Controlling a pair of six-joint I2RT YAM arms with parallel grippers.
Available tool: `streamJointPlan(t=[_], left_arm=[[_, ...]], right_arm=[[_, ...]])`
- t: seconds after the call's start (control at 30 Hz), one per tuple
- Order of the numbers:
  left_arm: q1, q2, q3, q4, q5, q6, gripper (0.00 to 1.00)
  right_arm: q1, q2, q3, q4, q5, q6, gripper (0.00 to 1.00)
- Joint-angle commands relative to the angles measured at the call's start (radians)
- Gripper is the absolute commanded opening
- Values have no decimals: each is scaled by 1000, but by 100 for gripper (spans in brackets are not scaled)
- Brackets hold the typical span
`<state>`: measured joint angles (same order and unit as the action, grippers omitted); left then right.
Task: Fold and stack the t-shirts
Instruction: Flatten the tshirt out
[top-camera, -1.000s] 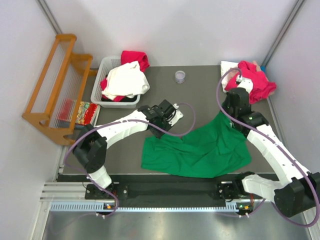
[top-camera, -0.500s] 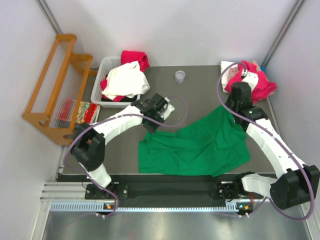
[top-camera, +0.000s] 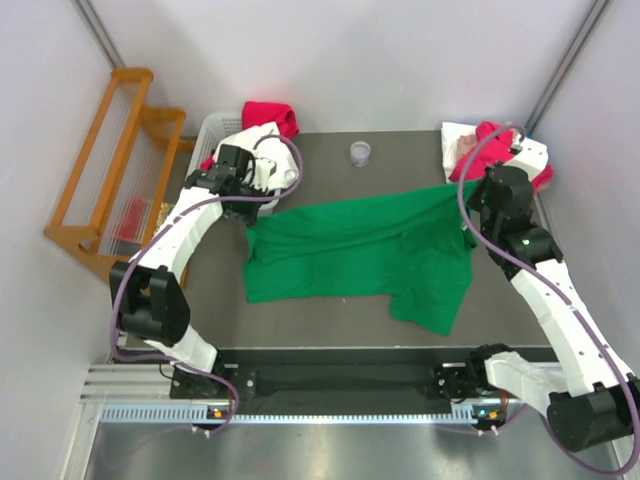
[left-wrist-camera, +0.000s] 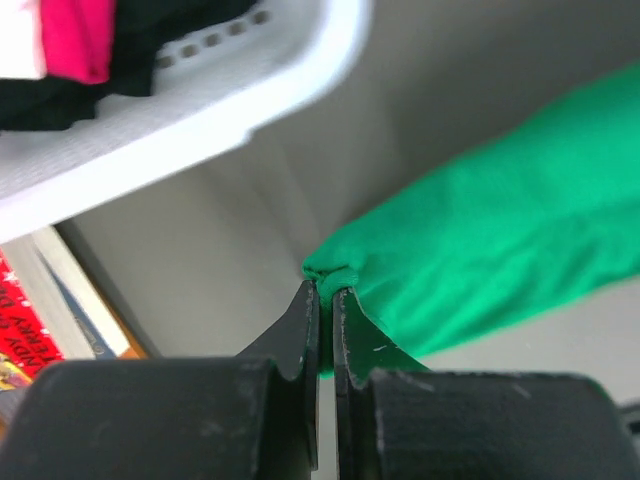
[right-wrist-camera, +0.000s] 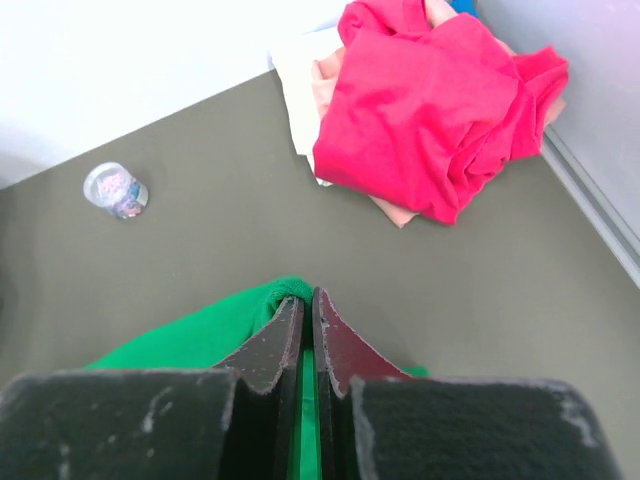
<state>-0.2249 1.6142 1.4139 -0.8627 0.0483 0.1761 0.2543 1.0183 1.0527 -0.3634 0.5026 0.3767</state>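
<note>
The bright green t-shirt (top-camera: 350, 250) hangs stretched between my two grippers across the middle of the table, its right part drooping toward the near edge. My left gripper (top-camera: 250, 212) is shut on its left corner (left-wrist-camera: 330, 272) just in front of the basket. My right gripper (top-camera: 472, 190) is shut on its right corner (right-wrist-camera: 290, 292). A magenta-red t-shirt (top-camera: 500, 160) lies crumpled on pale pink and white cloth at the back right, also in the right wrist view (right-wrist-camera: 430, 110). White (top-camera: 250, 150) and magenta-red (top-camera: 268, 115) t-shirts lie in the basket.
The white plastic basket (top-camera: 205, 140) stands at the back left, its rim close to my left gripper (left-wrist-camera: 200, 110). A small clear jar (top-camera: 360, 153) stands at the back middle. A wooden rack (top-camera: 110, 170) and a colourful book (top-camera: 165, 225) sit at the table's left edge.
Both grippers have lifted and pulled apart with the green t-shirt, the left toward the basket, the right toward the back right. The shirt went from loosely spread to stretched taut.
</note>
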Motion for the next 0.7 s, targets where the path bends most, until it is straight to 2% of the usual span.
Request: streamJointPlan(t=[0.0, 0.17, 0.33, 0.43, 0.57, 0.67], left_arm=[[-11, -80, -13, -42, 68, 33, 0], [-11, -126, 20, -76, 96, 39, 0], [-11, -212, 173, -136, 101, 16, 0], [-11, -307, 269, -164, 101, -6, 0], [-10, -549, 275, -124, 148, -18, 0], [19, -627, 312, -214, 240, -7, 0]], right_arm=[[-12, -33, 18, 3, 19, -2, 0], [-10, -73, 47, -40, 1, 1, 0], [-10, -187, 64, -118, -67, -15, 0], [-10, -294, 99, -175, -102, -39, 0], [5, -441, 193, -248, -118, -102, 0], [37, -515, 280, -298, -116, -128, 0]])
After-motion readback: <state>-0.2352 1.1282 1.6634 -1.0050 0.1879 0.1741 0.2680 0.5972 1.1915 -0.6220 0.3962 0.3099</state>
